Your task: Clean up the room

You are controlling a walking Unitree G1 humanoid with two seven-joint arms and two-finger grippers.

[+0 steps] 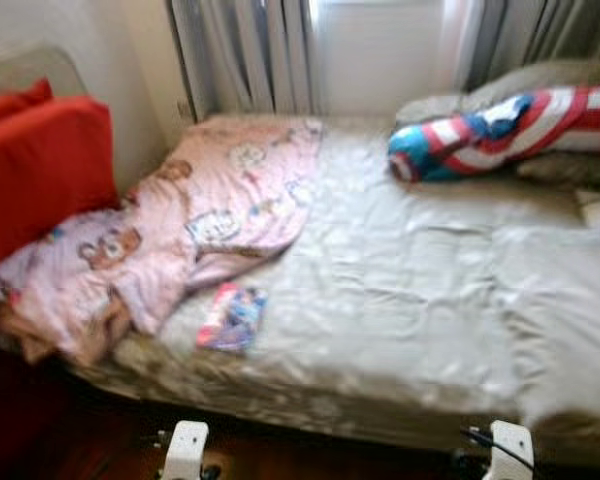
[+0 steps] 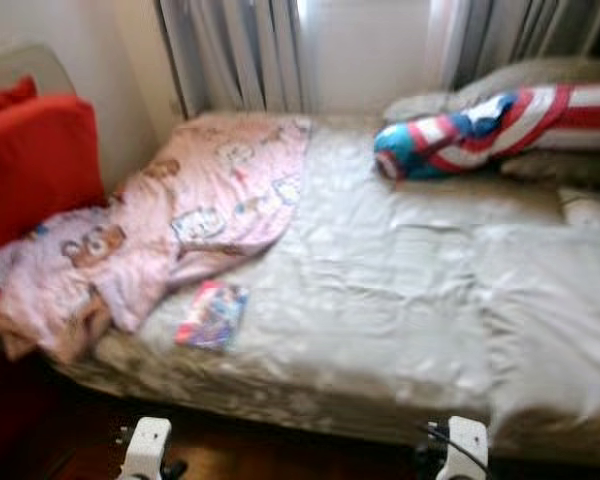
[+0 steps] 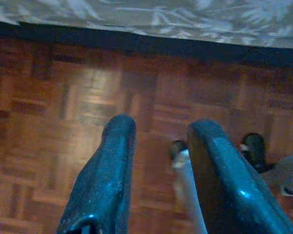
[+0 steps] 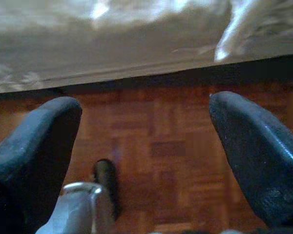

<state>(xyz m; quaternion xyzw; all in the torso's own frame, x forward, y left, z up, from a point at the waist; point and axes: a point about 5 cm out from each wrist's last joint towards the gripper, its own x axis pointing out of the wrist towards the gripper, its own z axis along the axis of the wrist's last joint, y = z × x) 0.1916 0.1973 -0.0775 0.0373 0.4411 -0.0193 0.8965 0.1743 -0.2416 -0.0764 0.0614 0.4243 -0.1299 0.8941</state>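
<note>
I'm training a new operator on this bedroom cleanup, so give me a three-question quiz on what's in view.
1. True or false: the small colourful book lies on the bed.
2. The pink blanket is on which side of the bed, robot's left or right?
3. Are the left gripper and right gripper holding anything?

Key: 1 true. 2 left. 3 no, both are open above the wooden floor.
</note>
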